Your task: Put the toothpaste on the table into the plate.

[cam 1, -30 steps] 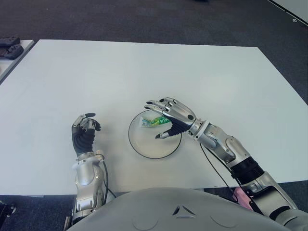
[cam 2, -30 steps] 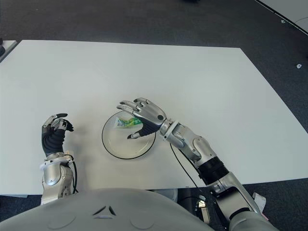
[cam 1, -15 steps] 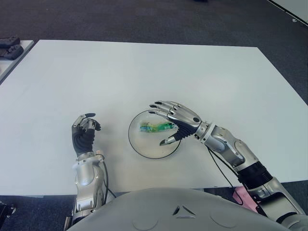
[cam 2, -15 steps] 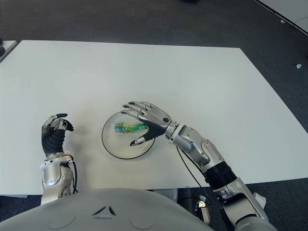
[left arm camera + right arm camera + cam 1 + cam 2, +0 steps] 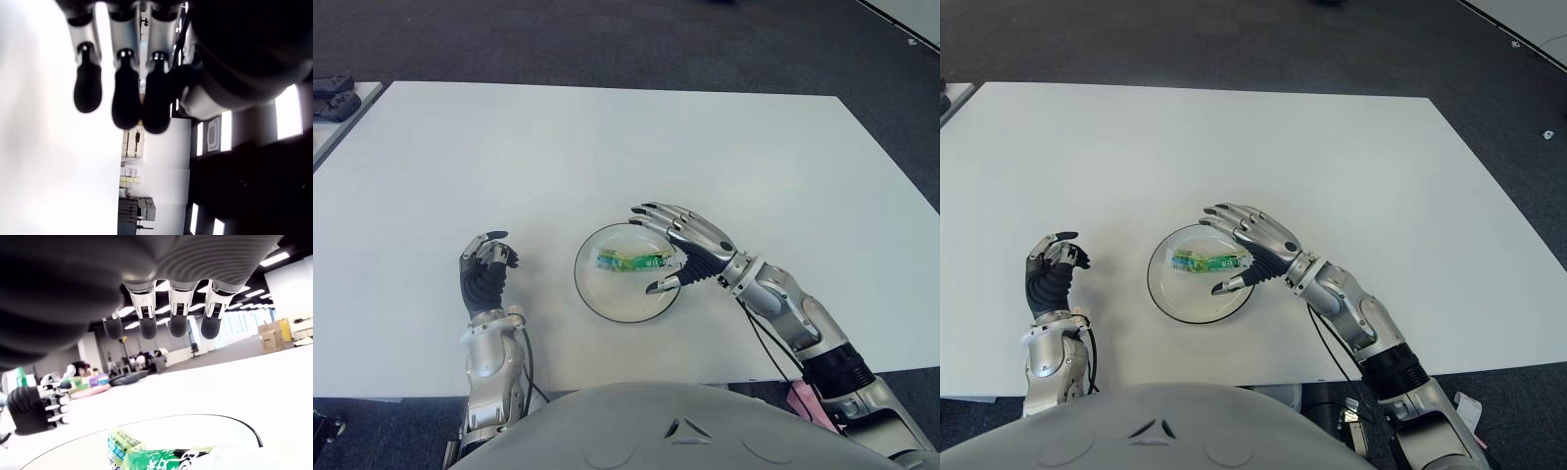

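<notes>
Left eye view shows the toothpaste (image 5: 631, 260) lying flat inside the plate (image 5: 597, 297), a clear round dish with a dark rim on the near middle of the white table (image 5: 607, 147). The tube lies across the plate's far half, its white cap end to the right toward the right hand and its green body running left. That hand now sits over the plate's right rim with its fingers (image 5: 658, 210) spread and its thumb held apart below them, gripping nothing. A second ago the same hand reached farther left over the plate, with the tube right under its fingers; since then it has pulled back to the right and the tube is left behind, a little nearer the plate's centre and clear of the fingertips. The right wrist view agrees: the four fingers (image 5: 178, 320) hang extended above, and the green tube (image 5: 146, 455) rests on the plate below them with a gap between.

The left hand (image 5: 485, 264) shows to the left of the plate, well apart from it, fingers curled in with nothing between them, as in the earlier pictures.

Judging by this, the release is done and the task looks complete; only withdrawing the right arm without brushing the rim seems left.
</notes>
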Controlling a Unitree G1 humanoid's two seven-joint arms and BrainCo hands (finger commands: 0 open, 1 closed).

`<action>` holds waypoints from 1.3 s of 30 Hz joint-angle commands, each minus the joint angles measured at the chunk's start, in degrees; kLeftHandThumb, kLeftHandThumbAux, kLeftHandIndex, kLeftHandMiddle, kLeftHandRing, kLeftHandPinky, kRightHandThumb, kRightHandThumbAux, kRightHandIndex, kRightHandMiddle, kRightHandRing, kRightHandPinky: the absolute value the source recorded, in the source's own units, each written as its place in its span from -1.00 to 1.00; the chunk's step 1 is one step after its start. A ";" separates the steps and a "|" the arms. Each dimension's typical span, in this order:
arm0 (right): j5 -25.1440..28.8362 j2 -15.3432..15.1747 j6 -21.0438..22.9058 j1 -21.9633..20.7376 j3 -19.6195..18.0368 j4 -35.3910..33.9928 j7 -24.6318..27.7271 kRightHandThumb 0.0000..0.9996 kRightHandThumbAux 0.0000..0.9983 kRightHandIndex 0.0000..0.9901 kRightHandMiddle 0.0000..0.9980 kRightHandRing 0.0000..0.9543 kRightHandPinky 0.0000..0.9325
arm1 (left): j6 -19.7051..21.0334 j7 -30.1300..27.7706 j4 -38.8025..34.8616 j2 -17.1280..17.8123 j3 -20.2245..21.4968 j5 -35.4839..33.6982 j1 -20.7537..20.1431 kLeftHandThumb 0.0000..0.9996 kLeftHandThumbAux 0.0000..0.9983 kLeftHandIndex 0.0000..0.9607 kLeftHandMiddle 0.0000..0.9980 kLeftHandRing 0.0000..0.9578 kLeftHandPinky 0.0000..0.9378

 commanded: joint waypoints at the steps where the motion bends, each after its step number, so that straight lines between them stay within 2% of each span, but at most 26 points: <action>1: 3.13 2.96 1.77 2.10 -2.43 0.27 -2.21 -0.99 -0.11 -1.00 -1.00 -1.00 -0.95 | 1.25 -0.03 0.48 -0.80 0.37 -0.29 -0.66 0.40 0.45 -0.09 0.40 0.39 0.35; 5: 5.87 7.26 -0.74 3.46 -4.51 3.13 -8.49 -1.00 0.03 -1.00 -1.00 -0.99 -0.84 | 1.97 0.28 0.20 -0.87 0.46 -0.13 -0.72 0.40 0.45 -0.09 0.40 0.38 0.35; 8: 7.69 9.68 -2.72 3.97 -5.23 5.91 -11.74 -1.00 0.16 -0.97 -0.94 -0.92 -0.74 | 2.13 0.32 0.25 -0.87 0.49 0.01 -0.83 0.40 0.45 -0.09 0.39 0.38 0.34; 16: 13.82 14.84 -5.34 4.15 -6.85 12.06 -14.70 -1.00 0.32 -0.82 -0.81 -0.79 -0.69 | 1.61 -0.61 1.62 -0.34 0.40 -0.08 -1.40 0.39 0.45 -0.09 0.36 0.35 0.31; 22: 17.03 18.50 -4.78 4.28 -8.78 13.61 -16.19 -1.00 0.40 -0.73 -0.72 -0.73 -0.64 | 3.45 -0.35 1.33 -0.24 0.34 0.18 -1.75 0.39 0.45 -0.09 0.36 0.35 0.31; 29: 20.00 23.81 -0.03 5.17 -12.16 13.03 -18.83 -1.00 0.40 -0.64 -0.58 -0.60 -0.53 | 3.39 -0.87 1.75 -0.29 0.31 -0.56 -2.21 0.40 0.45 -0.09 0.36 0.35 0.29; 39: 26.52 26.11 0.72 6.17 -15.23 14.00 -16.60 -0.92 0.36 -0.57 -0.49 -0.51 -0.47 | 3.38 -0.41 2.45 -0.83 0.46 -1.19 -3.03 0.40 0.45 -0.09 0.40 0.38 0.27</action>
